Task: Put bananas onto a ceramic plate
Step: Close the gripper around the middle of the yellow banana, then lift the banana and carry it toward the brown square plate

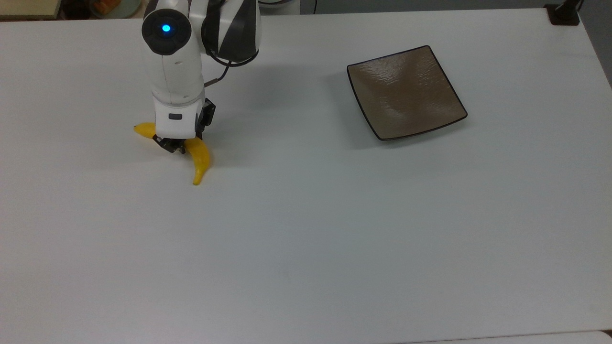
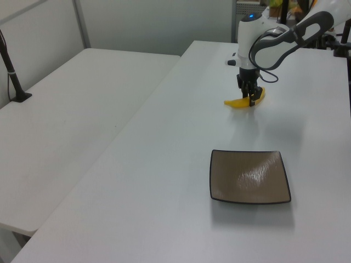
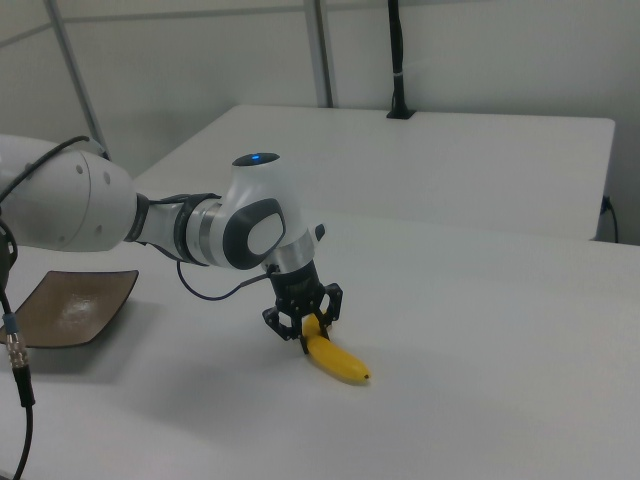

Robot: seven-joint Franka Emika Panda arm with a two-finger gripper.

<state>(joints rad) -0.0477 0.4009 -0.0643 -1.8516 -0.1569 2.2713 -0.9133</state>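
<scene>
A yellow curved banana (image 1: 201, 160) lies on the white table at the top view's left, its tapered end pointing toward the table's front. My gripper (image 1: 186, 139) is down on its middle, one finger on each side, shut on the banana (image 3: 335, 362), which rests on the table. The arm's wrist hides the middle of the banana (image 2: 237, 102) from above. The square brown-grey ceramic plate (image 1: 406, 93) sits far off at the top view's upper right with nothing on it. The plate (image 2: 249, 176) is nearer the camera in the left view, and the plate (image 3: 70, 305) is at the right view's left edge.
A black clamp post (image 1: 564, 14) stands at the table's far right corner in the top view. A second white table (image 2: 71, 109) adjoins at the left view's left. A dark cable (image 3: 12, 350) hangs at the right view's left edge.
</scene>
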